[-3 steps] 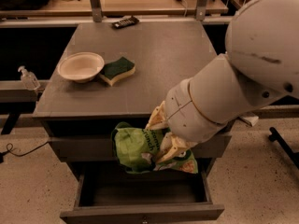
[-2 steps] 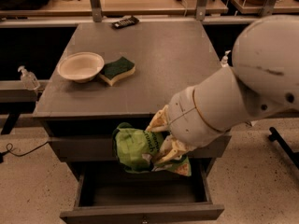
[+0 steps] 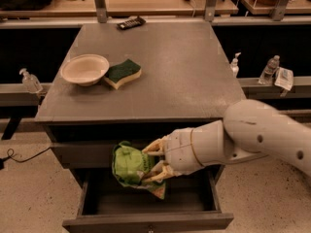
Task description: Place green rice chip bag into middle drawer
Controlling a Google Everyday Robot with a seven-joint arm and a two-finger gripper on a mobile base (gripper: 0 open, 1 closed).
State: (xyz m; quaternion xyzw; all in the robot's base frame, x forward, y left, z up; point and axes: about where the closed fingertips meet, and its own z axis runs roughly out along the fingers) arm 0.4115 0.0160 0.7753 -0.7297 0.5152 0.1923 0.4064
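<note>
The green rice chip bag (image 3: 130, 167), crumpled bright green foil, hangs in my gripper (image 3: 154, 162) in front of the cabinet. The gripper's pale fingers (image 3: 153, 148) are shut on the bag's right side. The bag is held just above the open middle drawer (image 3: 146, 221), over its left half. The drawer is pulled out and its dark inside shows nothing in it. My white arm reaches in from the right and hides the drawer's right rear part.
On the grey cabinet top (image 3: 184, 72) stand a beige bowl (image 3: 85, 69) and a green-and-yellow sponge (image 3: 123, 73); a dark flat object (image 3: 131, 23) lies at the back. Bottles stand on side ledges at the left (image 3: 30, 81) and right (image 3: 270, 70).
My arm has dropped lower and pulled out of the view's upper right, baring the cabinet top. The bag stays in the gripper, now closer to the open drawer.
</note>
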